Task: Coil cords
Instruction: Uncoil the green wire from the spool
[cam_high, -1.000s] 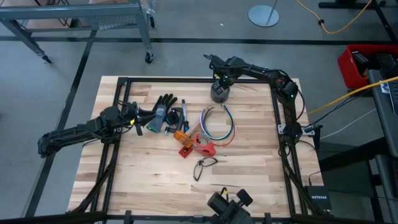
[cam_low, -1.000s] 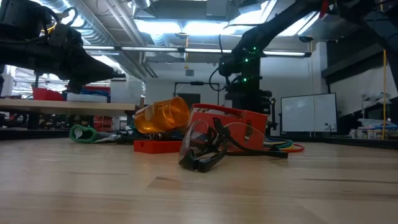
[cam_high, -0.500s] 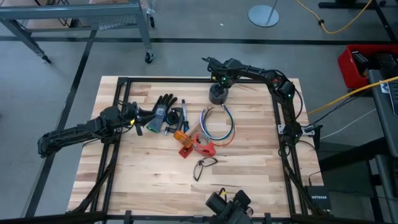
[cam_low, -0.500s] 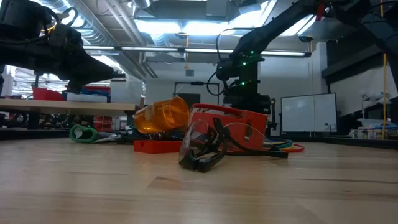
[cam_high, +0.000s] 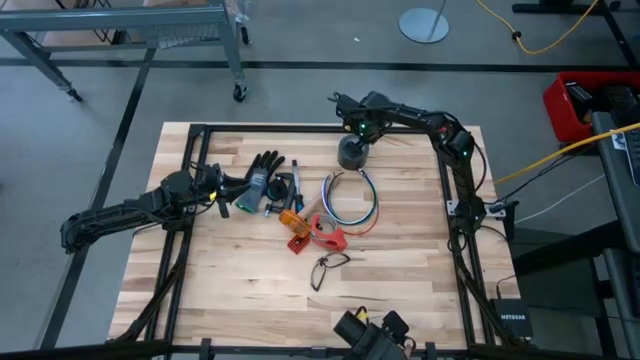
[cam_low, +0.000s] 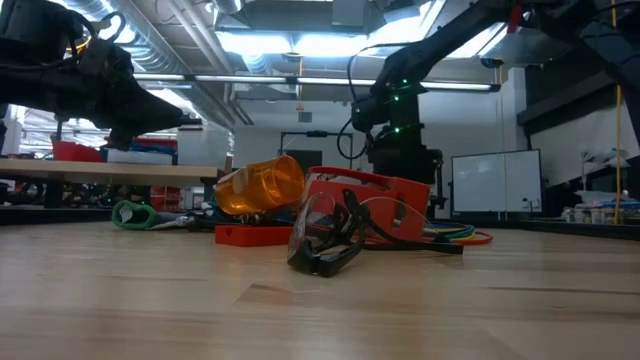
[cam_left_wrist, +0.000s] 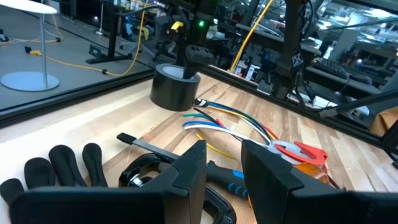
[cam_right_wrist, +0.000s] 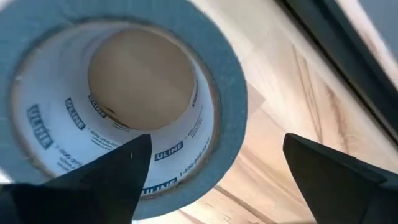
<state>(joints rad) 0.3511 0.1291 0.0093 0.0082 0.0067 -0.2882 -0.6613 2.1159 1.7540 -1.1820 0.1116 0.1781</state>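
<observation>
The cords (cam_high: 350, 200) lie as a loose loop of blue, white and red-orange strands flat on the table's middle, also seen in the left wrist view (cam_left_wrist: 231, 126). My right gripper (cam_high: 357, 130) hangs open just above a grey tape roll (cam_high: 350, 153) at the table's far edge. One of its fingers (cam_right_wrist: 93, 180) is over the roll's hollow and the other (cam_right_wrist: 339, 180) is outside the wall. My left gripper (cam_high: 218, 192) hovers open at the table's left, above a black glove (cam_high: 262, 165), with nothing between its fingers (cam_left_wrist: 186, 168). My right gripper straddles the tape roll's wall (cam_right_wrist: 230, 74) from above, pointing down. I cannot tell whether either finger touches it. The roll stands flat on the table.
Between glove and cords lie hand tools (cam_high: 283, 190), an orange bottle (cam_high: 291, 217), a red plastic piece (cam_high: 328, 233) and safety glasses (cam_high: 330, 265) nearer the front. A black frame (cam_high: 190, 160) runs around the tabletop. Bare wood lies at the near left and right.
My right gripper has turned a little above the tape roll, which has shifted slightly toward the front. The cords and my left gripper have not moved.
</observation>
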